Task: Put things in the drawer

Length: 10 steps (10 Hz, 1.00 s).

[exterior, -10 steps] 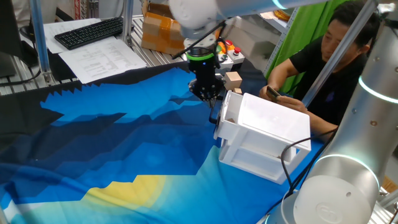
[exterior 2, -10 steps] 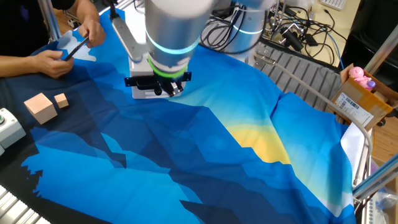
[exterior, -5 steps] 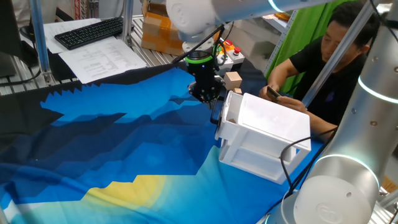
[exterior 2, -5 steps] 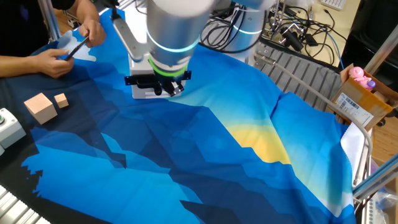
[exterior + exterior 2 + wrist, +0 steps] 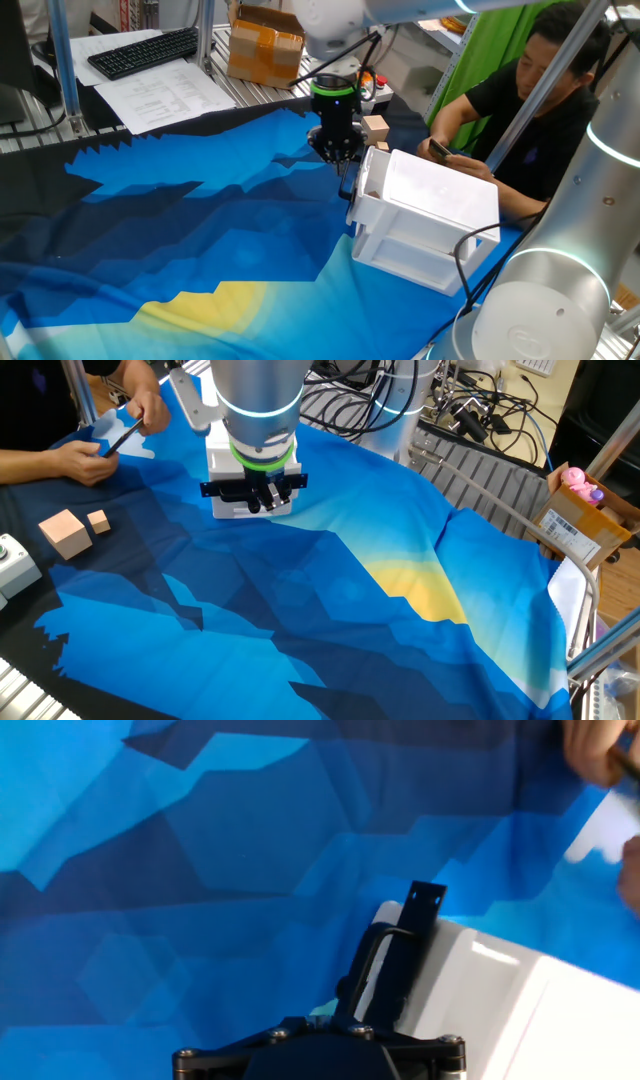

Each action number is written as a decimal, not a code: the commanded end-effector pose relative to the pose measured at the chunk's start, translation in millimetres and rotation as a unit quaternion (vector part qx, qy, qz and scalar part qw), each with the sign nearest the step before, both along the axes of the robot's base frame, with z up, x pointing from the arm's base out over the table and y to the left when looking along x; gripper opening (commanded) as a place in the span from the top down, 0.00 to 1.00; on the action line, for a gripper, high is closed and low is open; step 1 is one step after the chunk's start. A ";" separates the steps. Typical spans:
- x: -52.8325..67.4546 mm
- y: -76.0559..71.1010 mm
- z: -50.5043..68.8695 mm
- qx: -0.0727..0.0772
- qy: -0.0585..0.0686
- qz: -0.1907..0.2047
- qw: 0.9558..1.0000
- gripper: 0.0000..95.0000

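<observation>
The white cabinet (image 5: 440,215) stands on the blue cloth, its drawer front (image 5: 366,195) facing left. My gripper (image 5: 340,155) hangs right at that front, by the black curved handle (image 5: 378,960). In the hand view the handle's black bar (image 5: 424,900) lies across the white drawer (image 5: 480,1000) front; I cannot tell whether the jaws are open or shut. Two light-tan wooden blocks, a big one (image 5: 375,127) and a tiny one (image 5: 383,146), lie just behind the gripper. In the other fixed view they sit at the left, the big one (image 5: 62,532) and the tiny one (image 5: 98,521), and the gripper (image 5: 256,502) covers the cabinet (image 5: 225,480).
A seated person's hands (image 5: 95,455) hold a phone close behind the cabinet. A button box (image 5: 12,565) is by the blocks. A brown cardboard box (image 5: 262,45), a keyboard (image 5: 140,52) and papers lie beyond the cloth. A second arm's base (image 5: 545,300) stands at the right.
The arm's upper body has swung a little to the right above the wrist. The gripper stays at the drawer front. The blocks and cabinet have not moved.
</observation>
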<state>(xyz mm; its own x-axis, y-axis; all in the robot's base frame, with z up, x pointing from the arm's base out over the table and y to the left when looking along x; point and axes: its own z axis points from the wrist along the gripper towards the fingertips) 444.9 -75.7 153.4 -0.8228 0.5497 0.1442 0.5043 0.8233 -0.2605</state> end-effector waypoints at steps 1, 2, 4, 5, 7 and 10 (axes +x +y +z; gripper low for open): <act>-10.9 -11.1 0.1 -0.038 0.015 0.034 0.999 1.00; -15.5 -20.6 2.2 -0.048 0.019 0.051 0.997 1.00; -23.8 -43.4 8.5 -0.045 0.026 0.061 0.997 1.00; -27.6 -50.5 11.1 -0.047 0.027 0.063 0.997 1.00; -36.5 -63.2 16.5 -0.048 0.031 0.065 0.996 1.00; -39.0 -66.4 17.9 -0.055 0.039 0.067 0.995 1.00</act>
<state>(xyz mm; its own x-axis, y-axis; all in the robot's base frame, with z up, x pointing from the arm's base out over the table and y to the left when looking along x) 403.3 -142.7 171.9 -0.8859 0.4368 0.1562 0.3555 0.8555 -0.3765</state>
